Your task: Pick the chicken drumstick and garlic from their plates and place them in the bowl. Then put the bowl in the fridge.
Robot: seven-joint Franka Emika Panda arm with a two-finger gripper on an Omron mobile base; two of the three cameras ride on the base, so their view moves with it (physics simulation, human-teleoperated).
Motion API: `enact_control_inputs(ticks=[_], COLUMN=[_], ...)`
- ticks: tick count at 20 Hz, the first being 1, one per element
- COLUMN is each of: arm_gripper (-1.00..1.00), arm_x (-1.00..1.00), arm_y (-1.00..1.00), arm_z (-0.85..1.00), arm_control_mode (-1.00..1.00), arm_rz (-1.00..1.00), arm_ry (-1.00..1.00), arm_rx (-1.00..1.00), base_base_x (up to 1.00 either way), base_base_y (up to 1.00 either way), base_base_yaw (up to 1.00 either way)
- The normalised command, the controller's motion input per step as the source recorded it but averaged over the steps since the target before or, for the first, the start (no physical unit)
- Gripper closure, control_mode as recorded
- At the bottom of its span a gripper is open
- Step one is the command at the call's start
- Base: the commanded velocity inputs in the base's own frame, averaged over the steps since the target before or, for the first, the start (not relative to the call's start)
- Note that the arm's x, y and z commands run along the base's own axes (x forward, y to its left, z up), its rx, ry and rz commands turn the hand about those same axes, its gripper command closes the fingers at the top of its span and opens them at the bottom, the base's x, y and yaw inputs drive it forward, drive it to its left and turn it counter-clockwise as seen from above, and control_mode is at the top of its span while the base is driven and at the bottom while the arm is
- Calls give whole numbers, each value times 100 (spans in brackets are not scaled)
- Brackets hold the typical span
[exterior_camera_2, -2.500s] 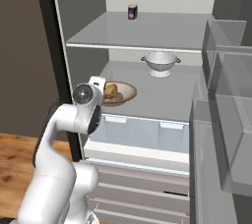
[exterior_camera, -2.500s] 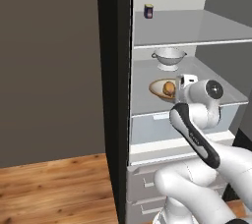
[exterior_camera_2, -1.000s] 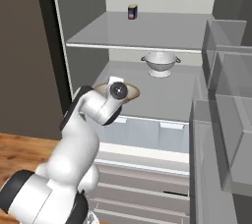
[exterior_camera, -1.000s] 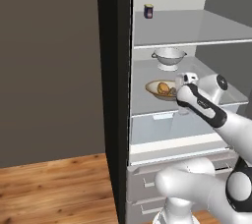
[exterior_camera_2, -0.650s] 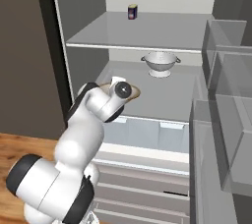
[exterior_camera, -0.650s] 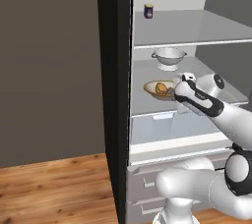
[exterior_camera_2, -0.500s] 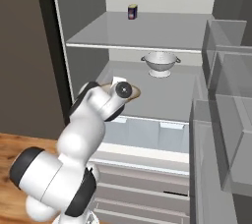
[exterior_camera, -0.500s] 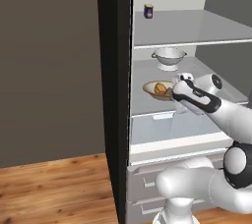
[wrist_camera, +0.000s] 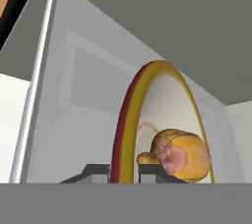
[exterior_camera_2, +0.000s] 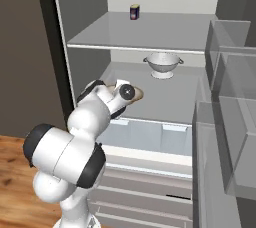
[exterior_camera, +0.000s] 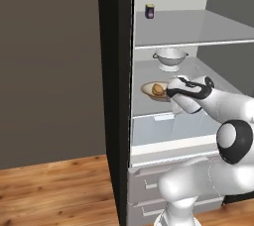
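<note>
The beige-tan bowl [exterior_camera: 150, 90] with its thin brown rim sits low over the fridge's middle shelf [exterior_camera: 198, 71]. The golden-brown chicken drumstick [exterior_camera: 158, 89] lies inside it. My gripper [exterior_camera: 169, 91] is shut on the bowl's right rim. In the hand view my gripper [wrist_camera: 123, 171] has one fingertip on each side of the bowl [wrist_camera: 125, 120] rim, with the drumstick [wrist_camera: 179, 155] just beyond. From the right base view, a sliver of the bowl [exterior_camera_2: 137, 93] shows behind my hand. The garlic is hidden. Both plates are out of view. The fridge [exterior_camera: 118, 71] stands open.
A shiny steel bowl with handles [exterior_camera: 169, 57] stands further back on the same shelf. A small dark can [exterior_camera_2: 134, 11] sits on the top shelf. Translucent door bins [exterior_camera_2: 227, 122] hang at the right. Pale drawers [exterior_camera_2: 145, 142] lie under the shelf.
The arm has stretched deeper into the fridge. The bowl, still gripped, has shifted a little left along the middle shelf.
</note>
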Motion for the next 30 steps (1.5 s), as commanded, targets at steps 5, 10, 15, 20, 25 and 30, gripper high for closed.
enact_control_inputs(ticks=[5, 10, 15, 20, 25, 30], arm_gripper=[100, 100, 100, 100, 100, 100], arm_x=[42, 43, 39, 26, 19, 15], arm_y=[0, -1, 0, 1, 0, 2], arm_z=[-28, -19, 0, 6, 16, 18], arm_control_mode=[-100, -100, -100, -100, -100, -100], arm_rz=[4, 6, 9, 7, 6, 2], arm_ry=[0, 0, 0, 0, 0, -1], arm_rx=[0, 0, 0, 0, 0, -1], base_base_x=[0, 0, 0, 0, 0, 0], base_base_y=[0, 0, 0, 0, 0, 0], base_base_yaw=[0, 0, 0, 0, 0, 0])
